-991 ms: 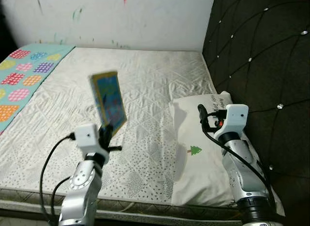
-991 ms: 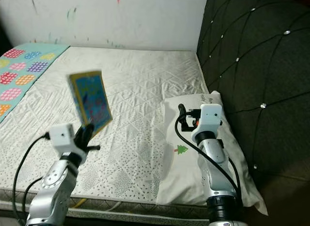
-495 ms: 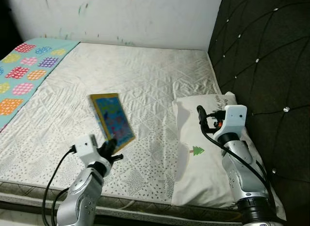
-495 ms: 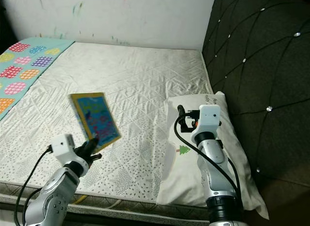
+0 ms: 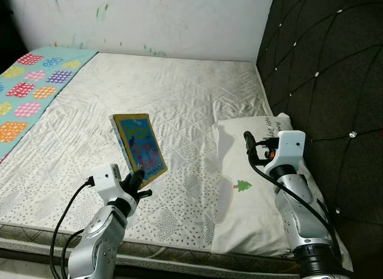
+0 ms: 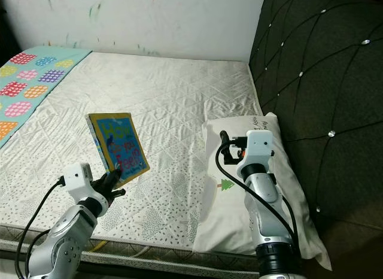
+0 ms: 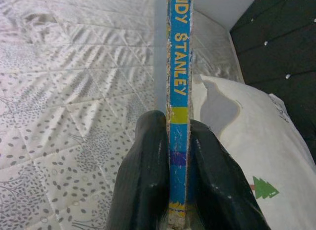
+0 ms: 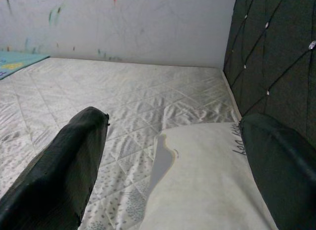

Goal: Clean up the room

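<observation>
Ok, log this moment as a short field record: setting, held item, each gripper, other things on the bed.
setting: bed with a white quilted mattress, dark tufted headboard on the robot's right
held item: blue children's book, raised off the mattress, cover tilted
left gripper: shut on the book, fingers pinching its lower spine edge
right gripper: open, holding nothing, above the pillow
pillow: white with a small green tree print, lying by the headboard
blanket: teal with coloured patches, at the mattress's far left
</observation>
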{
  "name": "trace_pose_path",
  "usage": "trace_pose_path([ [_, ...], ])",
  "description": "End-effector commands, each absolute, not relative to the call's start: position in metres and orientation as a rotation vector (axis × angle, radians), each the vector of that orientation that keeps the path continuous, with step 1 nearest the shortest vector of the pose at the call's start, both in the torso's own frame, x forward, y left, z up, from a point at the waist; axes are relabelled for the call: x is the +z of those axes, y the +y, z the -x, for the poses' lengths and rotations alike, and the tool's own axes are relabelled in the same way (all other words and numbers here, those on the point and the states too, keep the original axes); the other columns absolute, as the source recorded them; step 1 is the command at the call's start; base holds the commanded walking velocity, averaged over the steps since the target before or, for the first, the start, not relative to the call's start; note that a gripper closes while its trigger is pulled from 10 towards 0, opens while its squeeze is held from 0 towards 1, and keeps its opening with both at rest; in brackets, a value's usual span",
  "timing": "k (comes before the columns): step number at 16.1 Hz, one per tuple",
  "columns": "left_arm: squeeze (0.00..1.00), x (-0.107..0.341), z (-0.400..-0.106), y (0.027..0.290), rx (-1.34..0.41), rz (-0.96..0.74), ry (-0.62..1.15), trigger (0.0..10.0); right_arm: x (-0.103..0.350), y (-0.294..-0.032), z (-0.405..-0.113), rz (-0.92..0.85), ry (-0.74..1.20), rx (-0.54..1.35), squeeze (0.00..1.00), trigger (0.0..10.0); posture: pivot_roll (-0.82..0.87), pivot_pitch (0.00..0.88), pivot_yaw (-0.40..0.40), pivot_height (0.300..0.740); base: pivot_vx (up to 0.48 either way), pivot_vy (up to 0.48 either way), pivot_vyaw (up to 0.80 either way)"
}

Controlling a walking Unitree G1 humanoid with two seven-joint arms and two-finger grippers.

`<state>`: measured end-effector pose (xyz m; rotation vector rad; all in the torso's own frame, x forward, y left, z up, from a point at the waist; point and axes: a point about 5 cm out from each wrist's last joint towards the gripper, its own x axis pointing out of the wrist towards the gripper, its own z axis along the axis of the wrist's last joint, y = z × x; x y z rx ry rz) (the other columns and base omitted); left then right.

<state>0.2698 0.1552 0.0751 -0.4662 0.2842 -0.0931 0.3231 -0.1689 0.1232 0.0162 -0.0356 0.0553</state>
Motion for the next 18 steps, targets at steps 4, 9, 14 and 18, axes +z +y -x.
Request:
trace_pose_path([
  [4, 0.0, 0.086, -0.272, 0.148, -0.144, 0.434, 0.239, 10.0, 0.124, -0.17, -0.324, -0.007, -0.036, 0.055, 0.0, 10.0, -0.05, 0.044, 0.004, 0.74, 0.0, 0.0, 0.0],
  [9, 0.0, 0.088, -0.274, 0.152, -0.151, 0.294, 0.243, 10.0, 0.12, -0.166, -0.325, 0.0, -0.006, 0.085, 0.0, 10.0, -0.04, 0.035, -0.006, 0.74, 0.0, 0.0, 0.0],
  [14, 0.0, 0.096, -0.275, 0.16, -0.295, 0.165, 0.272, 10.0, 0.12, -0.166, -0.328, 0.009, -0.001, 0.097, 0.0, 10.0, -0.03, 0.032, -0.005, 0.74, 0.0, 0.0, 0.0],
  [18, 0.0, 0.095, -0.271, 0.141, -0.396, 0.235, 0.33, 10.0, 0.117, -0.163, -0.324, 0.014, 0.003, 0.106, 0.0, 10.0, -0.04, 0.028, -0.006, 0.74, 0.0, 0.0, 0.0],
])
